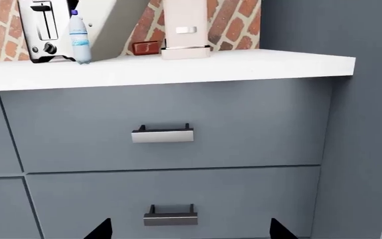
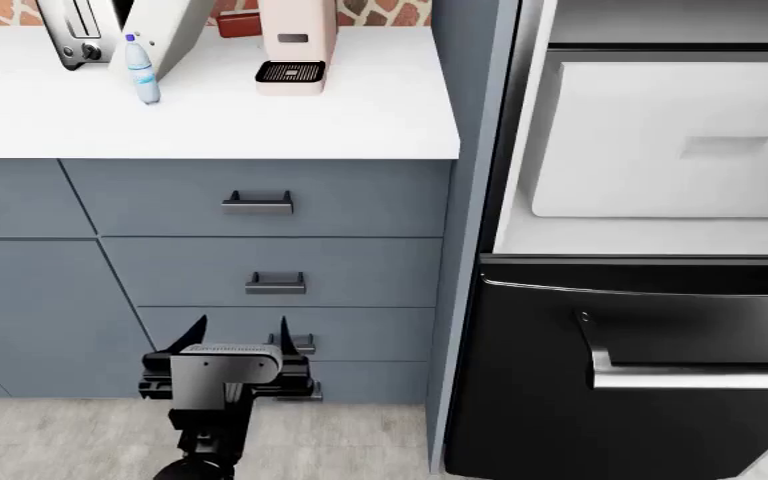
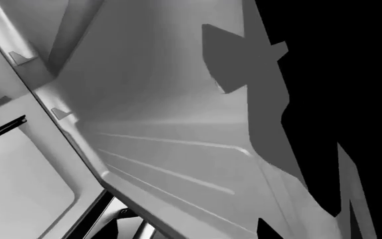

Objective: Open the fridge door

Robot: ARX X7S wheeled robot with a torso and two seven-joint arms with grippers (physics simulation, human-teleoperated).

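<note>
The fridge's upper compartment [image 2: 678,140] stands uncovered in the head view, showing a white interior with a white bin. The fridge door panel itself is out of that view. The right wrist view is filled by a pale moulded, ribbed liner [image 3: 177,149] beside a black surface [image 3: 350,74]; I cannot tell which part belongs to the door. My right gripper [image 3: 184,230] shows only its two dark fingertips, set wide apart, open, with a pale edge running between them. My left gripper [image 2: 240,335] hangs open in front of the grey-blue drawers, holding nothing.
A white counter [image 2: 357,110] carries a toaster [image 2: 71,30], a water bottle [image 2: 141,68] and a pink coffee machine [image 2: 291,50]. Drawer handles [image 1: 162,134] face the left gripper. The lower black fridge front [image 2: 651,320] has a horizontal silver bar [image 2: 704,375].
</note>
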